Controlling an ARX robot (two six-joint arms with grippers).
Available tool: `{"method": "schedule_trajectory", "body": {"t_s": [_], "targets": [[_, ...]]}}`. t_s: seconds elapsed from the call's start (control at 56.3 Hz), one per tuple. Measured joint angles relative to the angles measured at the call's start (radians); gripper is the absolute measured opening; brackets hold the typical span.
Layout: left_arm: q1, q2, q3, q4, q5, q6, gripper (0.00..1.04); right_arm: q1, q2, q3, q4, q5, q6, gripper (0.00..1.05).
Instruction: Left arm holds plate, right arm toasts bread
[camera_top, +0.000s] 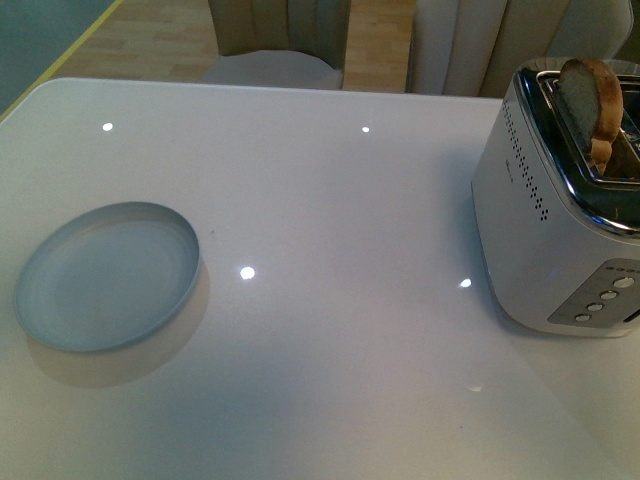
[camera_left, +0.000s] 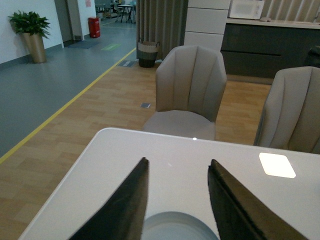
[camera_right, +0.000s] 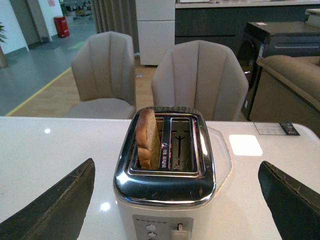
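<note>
The pale blue-grey plate (camera_top: 105, 276) lies empty on the white table (camera_top: 330, 200) at the left; its far rim also shows in the left wrist view (camera_left: 175, 227). My left gripper (camera_left: 177, 167) is closing, its black fingers either side of the plate and above it. The bread (camera_top: 592, 105) stands upright in a slot of the white and chrome toaster (camera_top: 560, 210) at the right, its top sticking out. In the right wrist view the bread (camera_right: 147, 138) sits in one slot of the toaster (camera_right: 167, 190). My right gripper (camera_right: 177, 172) is open wide, a finger on each side of the toaster. Neither arm shows in the front view.
The toaster's second slot (camera_right: 181, 144) holds nothing. Its lever (camera_right: 179, 231) and buttons (camera_right: 151, 231) face my right gripper. Two beige chairs (camera_left: 190, 90) stand beyond the table's far edge. Wooden floor lies behind.
</note>
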Motion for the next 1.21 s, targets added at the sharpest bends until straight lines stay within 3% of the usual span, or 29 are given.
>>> {"method": "schedule_trajectory", "body": {"t_s": [0.178,0.568,1.208], "targets": [[-0.063,-0.091,-0.045,-0.044,-0.044,0.004,0.03,0.0,0.0,0.0,0.0,0.0,0.0,0.96],[-0.064,-0.286,-0.135,-0.14,-0.048,0.008,0.03,0.0,0.0,0.0,0.0,0.0,0.0,0.96],[-0.064,-0.579,-0.135,-0.424,-0.048,0.008,0.03,0.0,0.0,0.0,0.0,0.0,0.0,0.96]]}}
